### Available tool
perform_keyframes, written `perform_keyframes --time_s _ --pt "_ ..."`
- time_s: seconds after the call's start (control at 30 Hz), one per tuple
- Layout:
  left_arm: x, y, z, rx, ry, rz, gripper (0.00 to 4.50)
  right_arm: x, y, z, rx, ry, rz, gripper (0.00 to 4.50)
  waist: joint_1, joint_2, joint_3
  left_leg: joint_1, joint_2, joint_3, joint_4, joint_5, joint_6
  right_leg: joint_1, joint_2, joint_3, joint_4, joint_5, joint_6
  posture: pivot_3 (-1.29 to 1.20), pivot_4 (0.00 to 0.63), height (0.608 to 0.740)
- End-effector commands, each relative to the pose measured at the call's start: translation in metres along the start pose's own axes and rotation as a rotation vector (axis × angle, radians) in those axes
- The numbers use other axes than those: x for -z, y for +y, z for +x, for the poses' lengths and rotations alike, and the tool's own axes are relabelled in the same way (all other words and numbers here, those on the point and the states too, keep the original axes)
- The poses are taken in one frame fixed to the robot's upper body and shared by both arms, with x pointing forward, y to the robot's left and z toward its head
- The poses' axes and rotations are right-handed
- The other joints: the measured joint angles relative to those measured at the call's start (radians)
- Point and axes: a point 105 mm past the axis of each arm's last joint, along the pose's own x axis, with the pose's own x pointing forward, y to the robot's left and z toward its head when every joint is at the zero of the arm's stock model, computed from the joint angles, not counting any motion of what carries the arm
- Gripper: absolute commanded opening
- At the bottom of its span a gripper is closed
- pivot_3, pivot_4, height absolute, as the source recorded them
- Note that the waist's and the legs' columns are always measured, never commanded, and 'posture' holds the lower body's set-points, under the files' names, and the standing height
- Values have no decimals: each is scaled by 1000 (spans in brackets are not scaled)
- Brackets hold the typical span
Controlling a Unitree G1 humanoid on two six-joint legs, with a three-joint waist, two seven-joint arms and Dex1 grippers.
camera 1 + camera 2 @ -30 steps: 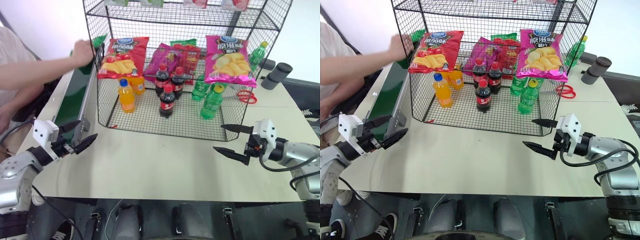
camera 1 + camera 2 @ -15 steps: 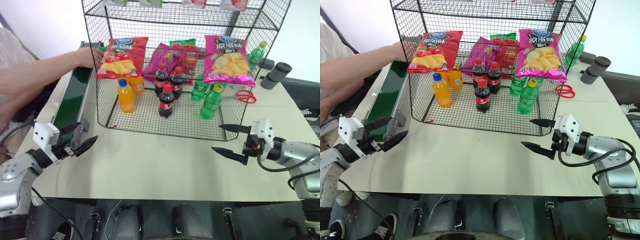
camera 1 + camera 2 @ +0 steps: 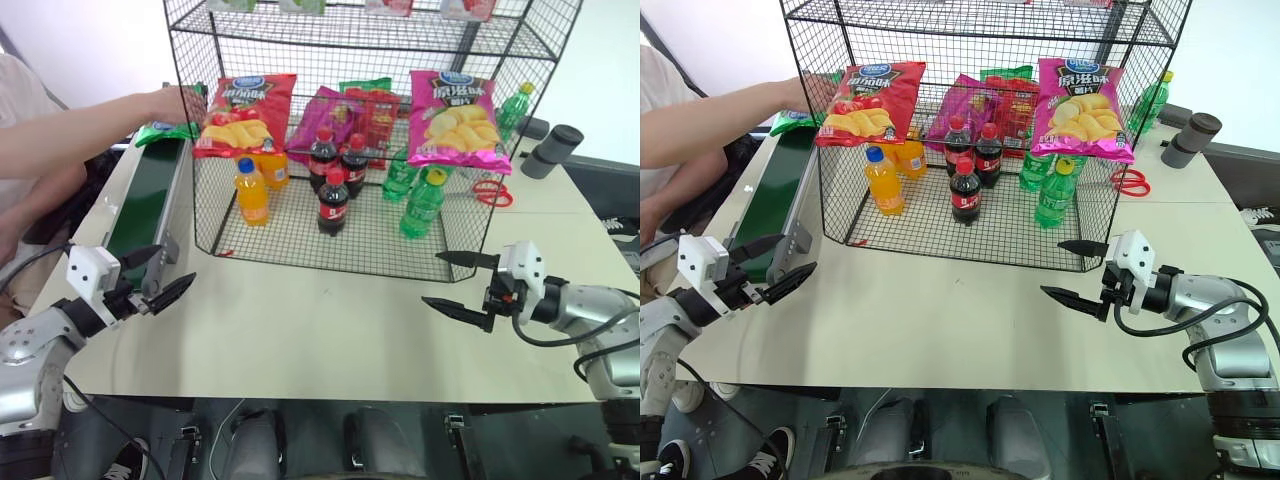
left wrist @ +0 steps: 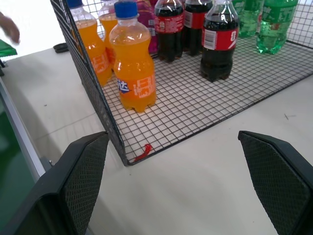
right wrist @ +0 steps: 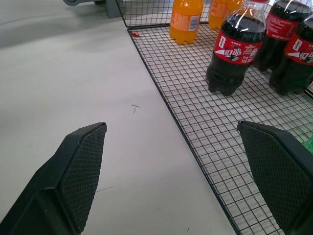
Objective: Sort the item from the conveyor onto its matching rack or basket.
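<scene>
Now the green crisp bag (image 3: pixel 165 131) is being laid on the far end of the conveyor (image 3: pixel 140 205) by a person's hand (image 3: pixel 172 102); a second ago that hand was being held up at the rack's corner with the bag barely showing, and both arms are being kept exactly where they were. By that reading, the item is only now being delivered, and no reach is being made yet; a trip down the belt toward the left pincer (image 3: pixel 158 276) is probably being awaited.

Both pincers are being held spread wide and empty above the tabletop (image 3: pixel 330 330), the right pincer (image 3: pixel 460 285) near the front right corner of the rack (image 3: pixel 370 40).

Inside the rack, things are being counted: one red crisp bag (image 3: pixel 243 112), one large magenta crisp bag (image 3: pixel 457 118), a smaller magenta bag (image 3: pixel 330 118) behind, three cola bottles (image 3: pixel 334 200), three orange bottles (image 3: pixel 252 190), and at least three green bottles (image 3: pixel 422 203). Red scissors (image 3: pixel 494 192) are lying beside the rack.
</scene>
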Motion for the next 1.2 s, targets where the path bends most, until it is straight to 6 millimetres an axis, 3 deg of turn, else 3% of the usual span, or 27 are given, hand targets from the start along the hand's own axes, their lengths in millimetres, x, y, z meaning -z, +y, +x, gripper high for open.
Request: perform_keyframes --time_s 0.03,0.33,0.6,0.7,0.83,0.93,1.2 --pt "-9 1 -5 1 -20 57 4500 -9 -2 1 -2 -26 -41 4474 -1 0 0 0 0 0 0 0 0 0 0 0 0 0 0 0 150 740" --pt "-15 -1 -20 -45 -28 254 4500 -20 9 16 -50 -72 -45 4474 -2 0 0 0 1 0 0 0 0 0 0 0 0 0 0 0 150 740" --pt "-18 -3 -50 -186 -10 612 4500 -45 30 69 -132 -200 -33 4474 -4 0 0 0 1 0 -1 0 0 -1 -1 1 0 0 0 0 150 740" --pt "-9 -1 -72 -254 59 724 4500 -50 48 93 -226 -230 -37 4474 -4 0 0 0 1 0 -1 0 0 -1 -3 1 0 0 0 0 150 740" --pt "6 2 -97 -277 185 898 4500 -50 53 108 -288 -230 -50 4474 -1 0 0 0 0 1 -2 0 0 -2 -6 -1 0 0 -1 0 150 740" --pt "17 10 -117 -332 272 975 4500 -53 51 113 -317 -255 6 4474 -2 -1 -1 0 0 2 -1 0 0 -2 -6 -1 0 -1 -3 0 150 740" --pt "35 25 -141 -439 400 1079 4500 -47 52 114 -349 -236 53 4474 -5 -3 -2 0 0 1 -2 0 1 -2 -8 -2 0 -1 -3 0 150 740"
